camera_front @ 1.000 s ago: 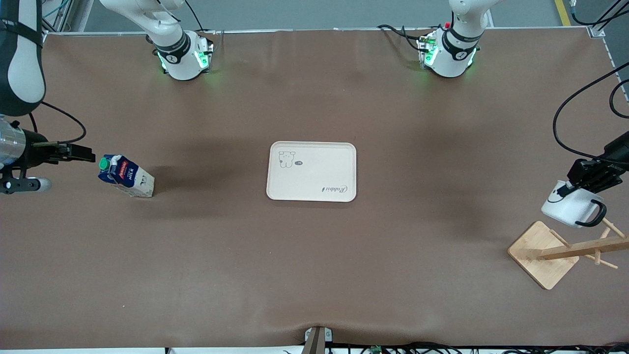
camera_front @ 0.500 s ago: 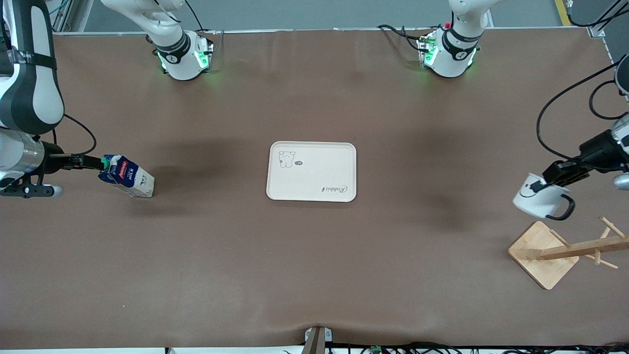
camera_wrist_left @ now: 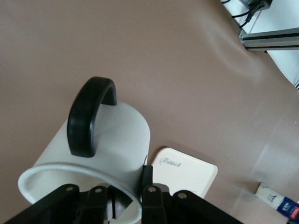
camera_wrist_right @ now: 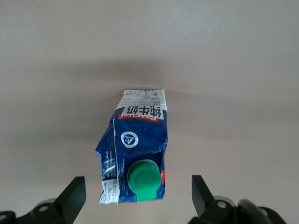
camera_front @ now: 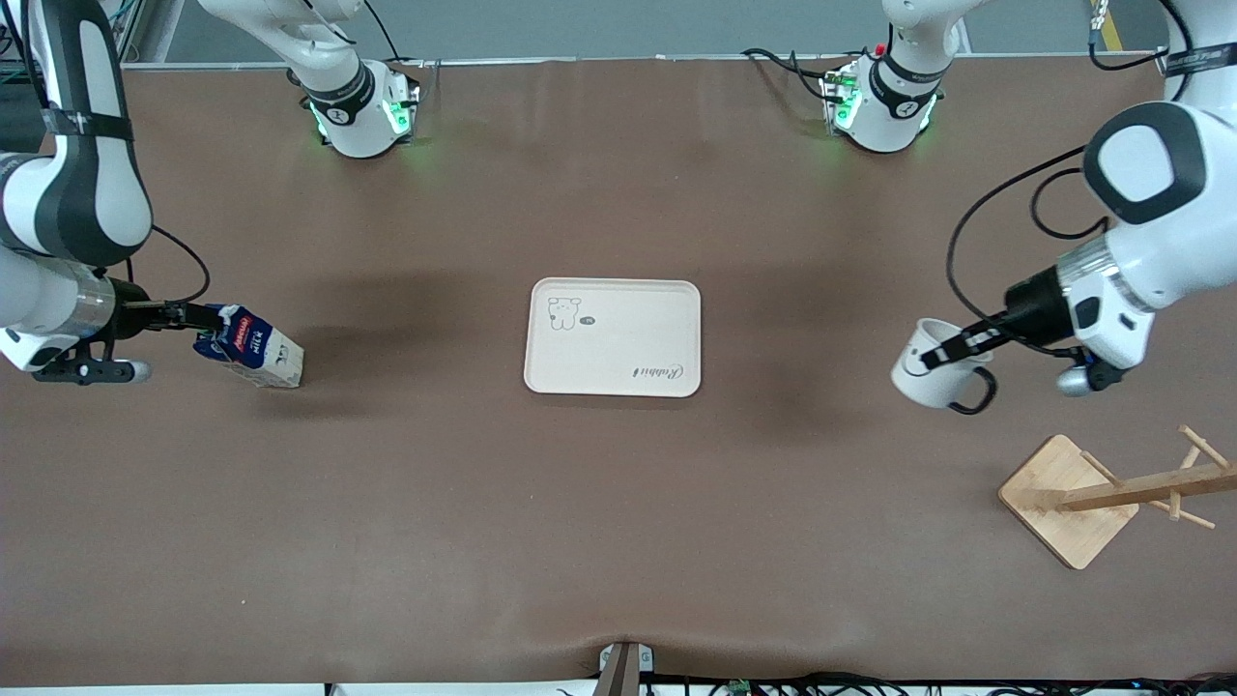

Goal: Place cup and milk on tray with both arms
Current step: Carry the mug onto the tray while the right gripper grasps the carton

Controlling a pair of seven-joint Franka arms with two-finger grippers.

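Observation:
The cup (camera_front: 930, 375), white with a black handle, hangs in the air over the bare table between the tray (camera_front: 613, 337) and the wooden rack. My left gripper (camera_front: 945, 355) is shut on its rim; in the left wrist view one finger (camera_wrist_left: 148, 179) presses the outside wall of the cup (camera_wrist_left: 107, 140) and the other sits inside. The milk (camera_front: 253, 348) stands at the right arm's end of the table. My right gripper (camera_front: 200, 317) is open at its capped end, and its fingers (camera_wrist_right: 74, 196) flank the milk (camera_wrist_right: 139, 140) without touching it.
A wooden rack (camera_front: 1071, 499) with pegs stands at the left arm's end, nearer to the front camera than the cup. The tray (camera_wrist_left: 187, 173) and the milk (camera_wrist_left: 282, 205) show small in the left wrist view. The arm bases (camera_front: 359, 111) stand along the table's back edge.
The left arm has carried the cup away from the rack toward the tray. The right gripper has moved in from the table's end until its open fingers reach the milk's capped end.

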